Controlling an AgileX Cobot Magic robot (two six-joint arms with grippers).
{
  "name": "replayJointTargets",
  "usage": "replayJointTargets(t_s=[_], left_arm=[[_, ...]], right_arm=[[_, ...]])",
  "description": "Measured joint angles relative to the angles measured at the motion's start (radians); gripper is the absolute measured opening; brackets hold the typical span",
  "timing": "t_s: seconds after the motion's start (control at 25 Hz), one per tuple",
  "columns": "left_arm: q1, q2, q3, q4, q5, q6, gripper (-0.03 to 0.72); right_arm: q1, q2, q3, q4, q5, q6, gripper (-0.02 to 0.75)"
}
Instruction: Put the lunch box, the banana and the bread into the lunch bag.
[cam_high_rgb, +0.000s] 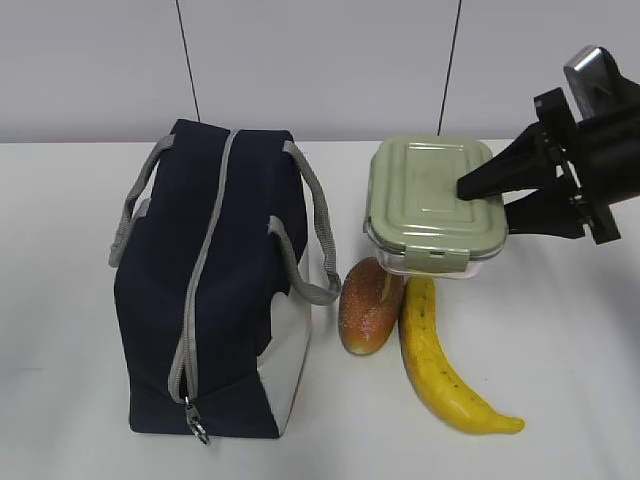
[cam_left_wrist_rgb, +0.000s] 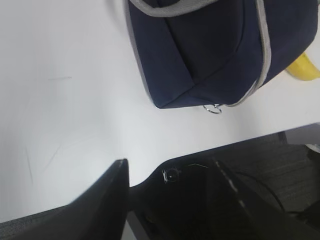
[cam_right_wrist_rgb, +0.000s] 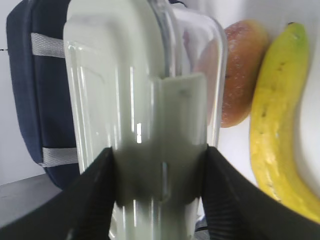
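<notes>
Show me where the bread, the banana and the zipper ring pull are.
bread (cam_high_rgb: 370, 307), exterior view, middle of the crust.
banana (cam_high_rgb: 440, 368), exterior view, middle of its curved body.
zipper ring pull (cam_left_wrist_rgb: 214, 108), left wrist view, metal ring at the bag's lower corner.

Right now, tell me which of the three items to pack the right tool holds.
The lunch box: the right tool clamps its edge; banana and bread lie untouched.
</notes>
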Motion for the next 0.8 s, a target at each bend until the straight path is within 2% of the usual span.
replayJointTargets(t_s=[0.12,0.36,0.44,0.8], left_arm=[[-0.033,0.108,-0.038,-0.020,-0.002,0.009,0.384],[-0.202,0.312,-0.110,-0.022,-0.130,0.011,0.385],[-0.237,0.380,-0.138,-0.022,-0.173,0.011,0.385],[-0.265,0.633,-0.277,-0.039,-0.230,0.011,0.412]], right_arm=[[0.036,0.000,0.000,0.028,0.000,0.002,0.372],[0.103,0.000,-0.071,0.028,0.000,0.022,0.372],[0.106,0.000,-0.106,0.028,0.004,0.045,0.372],[0.107,0.000,-0.223,0.009,0.014,0.122,0.372]])
